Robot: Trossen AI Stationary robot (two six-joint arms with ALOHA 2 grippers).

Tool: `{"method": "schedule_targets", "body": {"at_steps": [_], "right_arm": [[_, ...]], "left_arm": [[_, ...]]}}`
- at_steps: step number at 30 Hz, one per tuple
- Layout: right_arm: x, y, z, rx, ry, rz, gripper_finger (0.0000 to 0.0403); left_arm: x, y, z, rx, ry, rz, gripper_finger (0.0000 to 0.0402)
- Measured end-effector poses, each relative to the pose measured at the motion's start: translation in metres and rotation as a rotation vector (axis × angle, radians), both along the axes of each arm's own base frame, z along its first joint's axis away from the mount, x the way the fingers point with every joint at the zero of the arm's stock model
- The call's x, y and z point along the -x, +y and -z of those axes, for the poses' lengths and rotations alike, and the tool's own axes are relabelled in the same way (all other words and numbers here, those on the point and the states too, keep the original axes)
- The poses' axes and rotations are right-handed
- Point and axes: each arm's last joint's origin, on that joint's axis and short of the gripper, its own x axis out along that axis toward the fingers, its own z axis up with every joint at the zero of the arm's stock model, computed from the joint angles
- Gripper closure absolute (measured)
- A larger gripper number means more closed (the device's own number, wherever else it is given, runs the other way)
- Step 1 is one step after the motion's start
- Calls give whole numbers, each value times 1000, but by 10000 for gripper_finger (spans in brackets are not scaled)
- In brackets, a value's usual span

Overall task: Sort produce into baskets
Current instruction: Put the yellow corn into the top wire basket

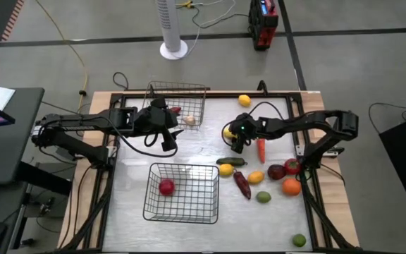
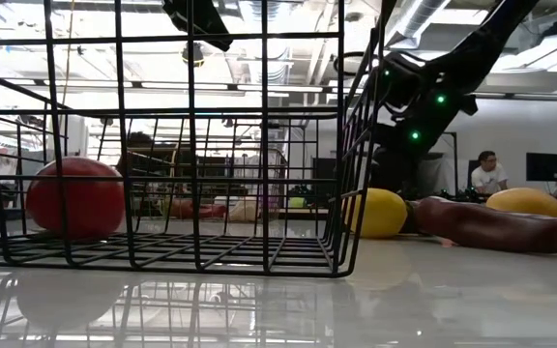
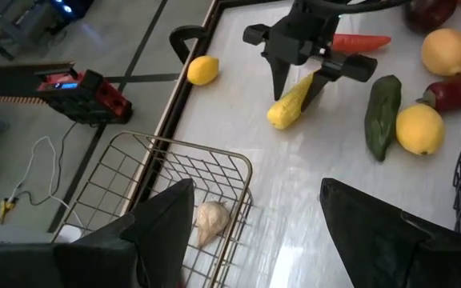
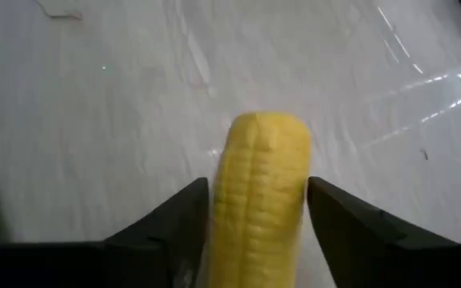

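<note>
Right arm reaches in from the surface's right edge, elbow bent, right gripper (image 1: 235,140) tipped down near the surface's middle. Its fingers (image 4: 174,228) sit either side of a yellow ridged ear of corn (image 4: 258,200), narrow gap, about touching it; a firm clamp can't be confirmed. The left wrist view shows the corn (image 3: 293,102) slanted under that gripper, tip on or just off the white glossy surface (image 1: 189,152).

Left arm stretches from the left edge, left gripper (image 1: 166,141) hanging beside the far gold-coloured wire basket (image 1: 197,106), fingers (image 3: 162,228) spread wide, nothing between them.

In the far basket: a pale lumpy piece (image 3: 209,220) and something dark red, mostly hidden by the arm. The near wire basket (image 1: 154,208) holds a round red fruit (image 1: 166,187).

Loose produce right of the near basket: orange-red carrot (image 1: 261,149), dark green cucumber (image 1: 231,161), yellow lemon (image 1: 225,170), dark red long pepper (image 1: 242,184), more round pieces beyond. One yellow lemon (image 1: 244,100) lies apart at the far edge, one green lime (image 1: 299,240) at the near corner.
</note>
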Motion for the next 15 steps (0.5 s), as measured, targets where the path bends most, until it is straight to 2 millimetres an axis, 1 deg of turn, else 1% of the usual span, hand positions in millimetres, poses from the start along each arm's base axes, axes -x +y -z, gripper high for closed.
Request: {"method": "schedule_targets", "body": {"at_steps": [6,10,12,15], "right_arm": [[3,5,-6,1,11,-20,248],[3,5,-7,3,12,-14,300],[3,5,-7,7,8,-7,312],[4,3,-7,5,6,3,307]], "left_arm": [[0,0,0,-2,1,1,141],[0,0,0,-2,1,1,141],[0,0,0,-2,1,1,141],[0,0,0,-2,1,1,141]]}}
